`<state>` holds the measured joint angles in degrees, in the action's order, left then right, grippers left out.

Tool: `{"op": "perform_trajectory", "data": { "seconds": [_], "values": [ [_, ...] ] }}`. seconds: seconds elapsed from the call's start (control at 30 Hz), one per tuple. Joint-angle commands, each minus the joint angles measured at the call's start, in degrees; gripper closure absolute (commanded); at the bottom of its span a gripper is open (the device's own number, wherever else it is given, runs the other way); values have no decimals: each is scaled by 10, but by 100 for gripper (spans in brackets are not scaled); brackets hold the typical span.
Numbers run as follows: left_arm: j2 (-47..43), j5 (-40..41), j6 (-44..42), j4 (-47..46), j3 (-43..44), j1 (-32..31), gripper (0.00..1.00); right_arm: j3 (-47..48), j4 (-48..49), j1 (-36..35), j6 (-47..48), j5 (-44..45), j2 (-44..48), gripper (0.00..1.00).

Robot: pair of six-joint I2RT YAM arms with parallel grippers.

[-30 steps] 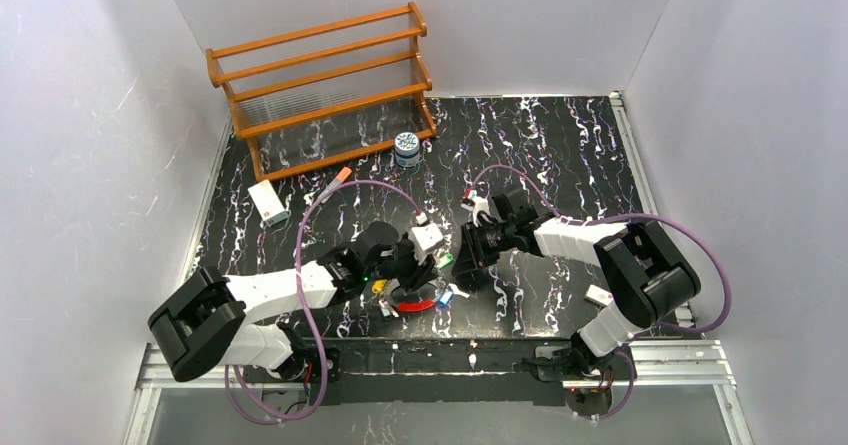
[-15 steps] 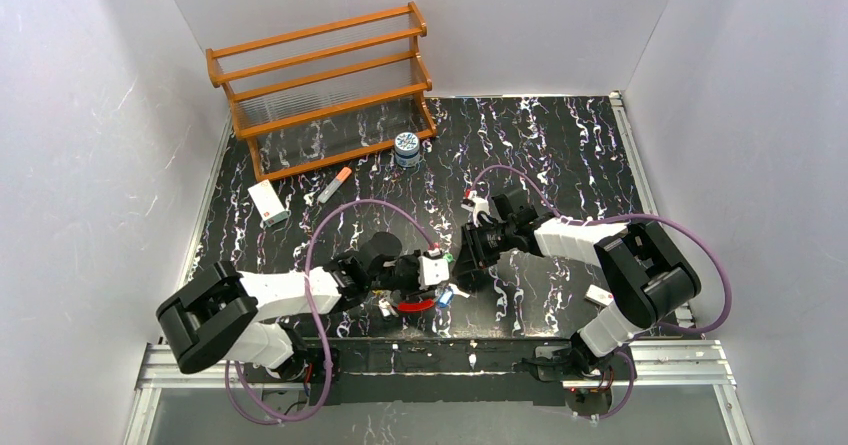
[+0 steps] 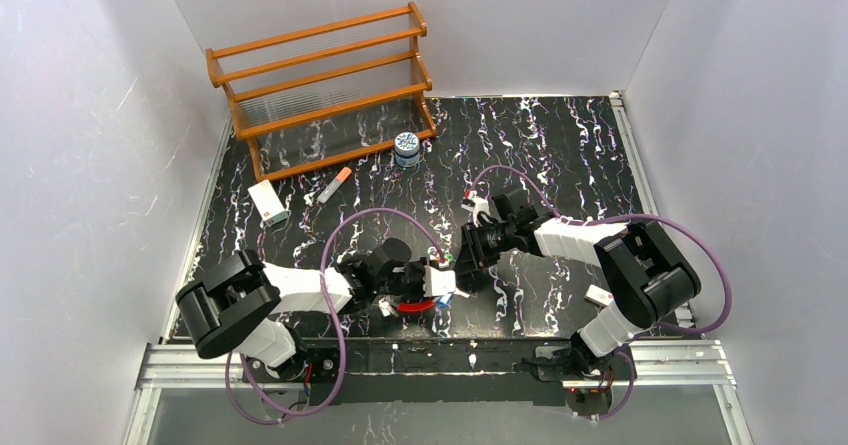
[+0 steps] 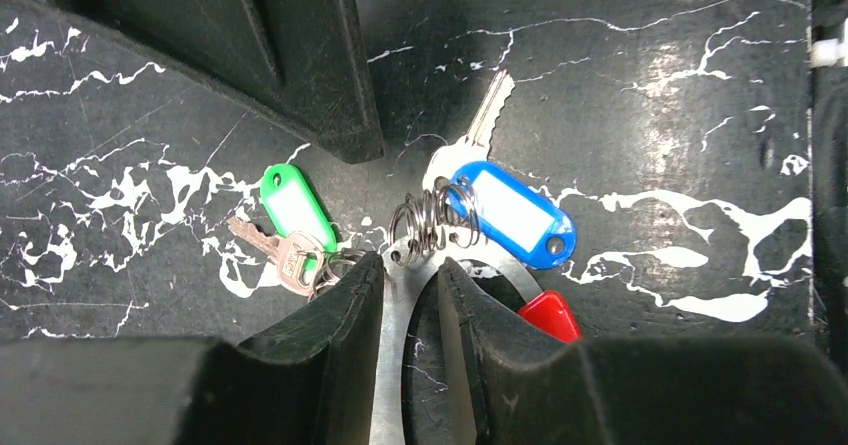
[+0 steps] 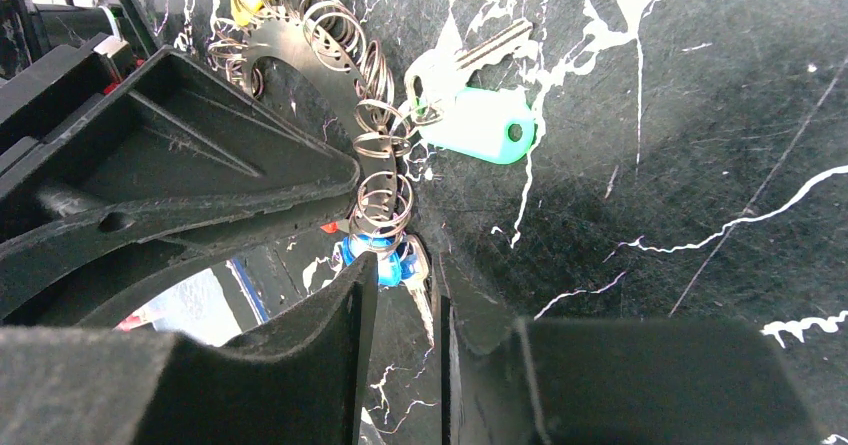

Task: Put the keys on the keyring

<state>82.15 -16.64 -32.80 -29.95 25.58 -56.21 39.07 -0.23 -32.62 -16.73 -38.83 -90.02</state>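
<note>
**Both grippers narrow at the keyring, keys fanned around it**

The keyring (image 3: pixel 415 306) lies on the black marbled table (image 3: pixel 560 145) near its front edge, between the two arms. Its red arc faces the bases.

The left gripper (image 4: pixel 410 265) is low over the keyring, and its jaws are only a narrow gap apart. The loop's silver band (image 4: pixel 392 385) runs up through that gap against the left finger (image 4: pixel 330 345), with a dark slit on the other side. I cannot tell whether the fingers actually pinch the band.

Just beyond the left gripper's fingertips, the blue key (image 4: pixel 515 215) lies to the right. Its small wire rings are bunched at the end of the band. The green key (image 4: pixel 295 205) lies to the left, with its blade angled away from the left finger.

The right gripper (image 5: pixel 405 275) meets the loop from the far side, and its jaws are slightly wider apart. In its wrist view the band curves down toward the mouth, with coiled wire rings spaced along it. The blue key sits right at the fingertips and the green key lies just off to the right. The yellow key (image 5: pixel 245 0) is at the far upper end of the band. Whether this gripper clamps the band is not clear either.

In the overhead view the two grippers' tips are close together over the loop.
</note>
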Motion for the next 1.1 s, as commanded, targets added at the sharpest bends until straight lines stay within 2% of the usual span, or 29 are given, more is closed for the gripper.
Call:
{"op": "perform_trajectory", "data": {
  "seconds": [0.0, 0.2, 0.7, 1.07],
  "values": [
    [6, 28, -21, -2, 1, -6, 74, 12, -2, 2, 3, -10, 16, 65],
    [13, 49, -23, -2, 5, -8, 75, 14, -3, 1, 4, -11, 15, 65],
    [30, 42, -27, -24, 14, -13, 77, 27, -2, 1, 4, -26, 3, 65],
    [39, 57, -14, -27, 25, -15, 94, 29, -2, 2, 13, -48, 3, 65]
  ]
}}
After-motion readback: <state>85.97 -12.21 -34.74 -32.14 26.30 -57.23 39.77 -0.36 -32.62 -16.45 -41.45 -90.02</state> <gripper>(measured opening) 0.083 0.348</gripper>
